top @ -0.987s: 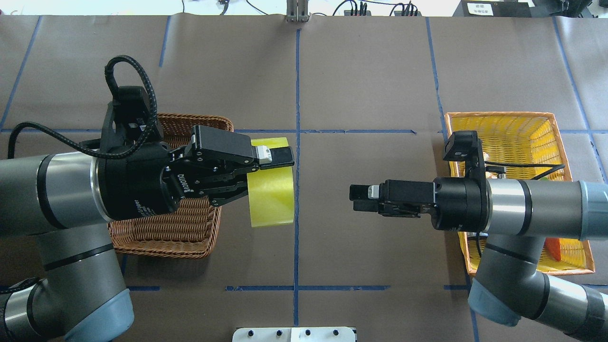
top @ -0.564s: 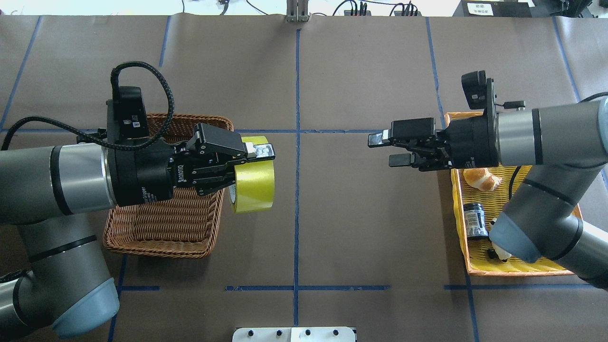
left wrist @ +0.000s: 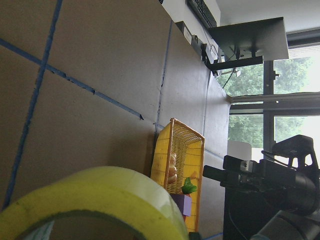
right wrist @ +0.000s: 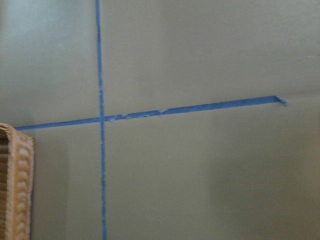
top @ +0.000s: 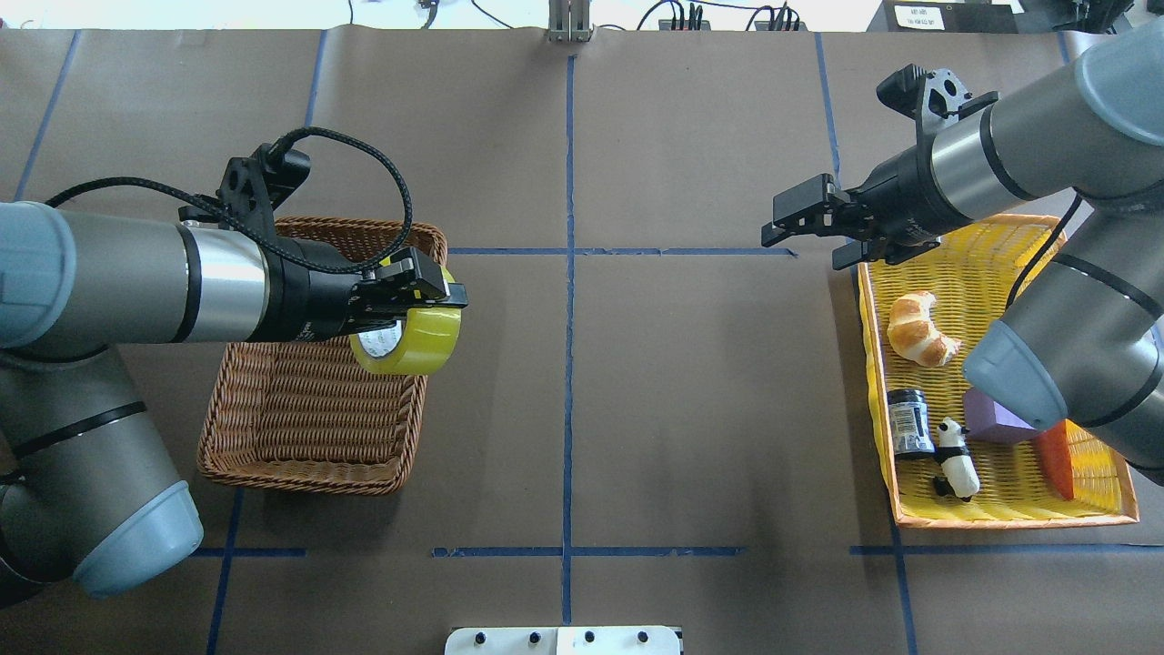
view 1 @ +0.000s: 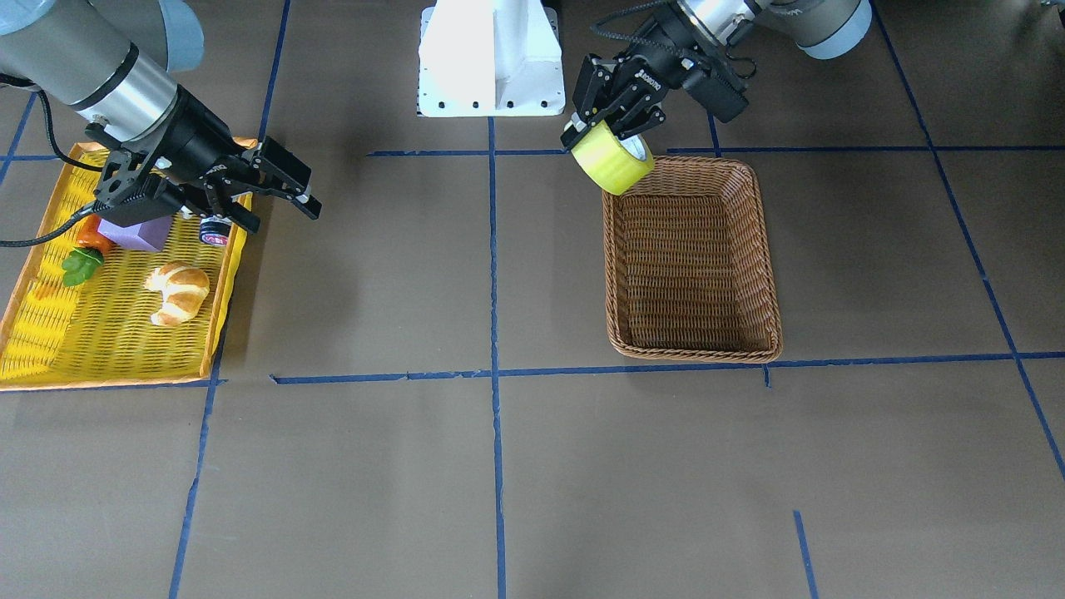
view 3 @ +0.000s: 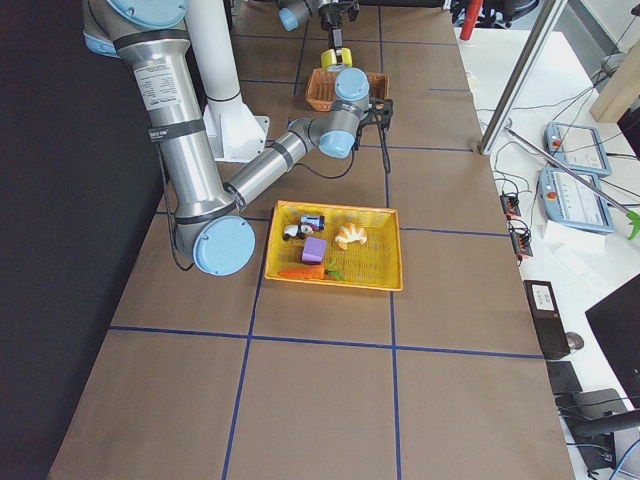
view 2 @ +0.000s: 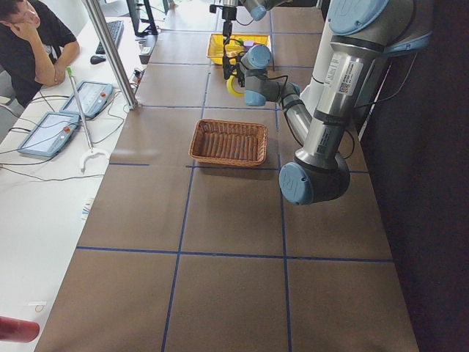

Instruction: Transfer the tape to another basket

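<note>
Jaws, left gripper (top: pixel 427 300): clamped on the tape (top: pixel 414 338). You see the roll held above the basket (top: pixel 300 437), over its rim on the side toward the table's middle. Jaws, right gripper (view 1: pixel 283 216): spread wide, holding nothing, above a corner of the yellow basket (top: pixel 1000 250). A croissant (top: pixel 920 329) lies inside it.

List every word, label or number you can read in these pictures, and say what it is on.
"ROBOTIQ": small, on the left gripper, which holds the tape.
Too small to read: the white sign at the overhead view's top, the sticker on the left arm, the label on the black can.
</note>
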`<state>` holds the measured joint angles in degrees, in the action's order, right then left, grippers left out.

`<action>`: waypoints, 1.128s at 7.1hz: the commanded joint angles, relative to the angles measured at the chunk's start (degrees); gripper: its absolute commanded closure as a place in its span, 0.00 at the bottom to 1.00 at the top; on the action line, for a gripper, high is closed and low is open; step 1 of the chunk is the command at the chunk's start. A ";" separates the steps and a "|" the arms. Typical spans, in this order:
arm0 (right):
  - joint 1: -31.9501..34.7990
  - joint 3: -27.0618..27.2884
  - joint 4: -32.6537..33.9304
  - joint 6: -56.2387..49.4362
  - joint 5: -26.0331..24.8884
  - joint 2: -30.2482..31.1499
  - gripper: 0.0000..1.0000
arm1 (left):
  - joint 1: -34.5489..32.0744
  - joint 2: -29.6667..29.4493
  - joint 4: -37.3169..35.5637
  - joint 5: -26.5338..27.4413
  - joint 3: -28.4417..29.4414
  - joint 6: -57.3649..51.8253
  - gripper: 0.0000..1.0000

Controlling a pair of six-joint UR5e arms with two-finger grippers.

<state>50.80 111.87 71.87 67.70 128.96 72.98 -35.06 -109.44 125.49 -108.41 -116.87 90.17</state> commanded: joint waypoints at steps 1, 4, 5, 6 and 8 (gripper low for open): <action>0.53 3.43 21.47 -19.62 -3.87 -0.03 0.00 | -0.53 0.11 -14.87 0.30 0.41 -12.25 1.00; 6.84 4.75 24.81 -39.89 -3.46 6.18 0.00 | 0.61 1.60 -19.84 3.55 6.36 -18.78 1.00; 7.64 5.10 24.81 -42.88 -3.45 7.51 0.00 | 1.48 1.43 -19.76 3.64 8.83 -19.15 1.00; 8.26 5.98 24.81 -43.44 -3.37 8.48 0.00 | 2.01 1.16 -19.76 3.64 10.60 -19.15 0.97; 8.44 6.43 24.81 -43.53 -3.37 9.11 0.00 | 2.28 1.33 -20.02 3.55 11.05 -23.42 0.01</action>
<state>59.01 118.07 96.67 24.48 125.58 81.65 -32.96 -108.20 105.60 -104.92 -106.37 70.00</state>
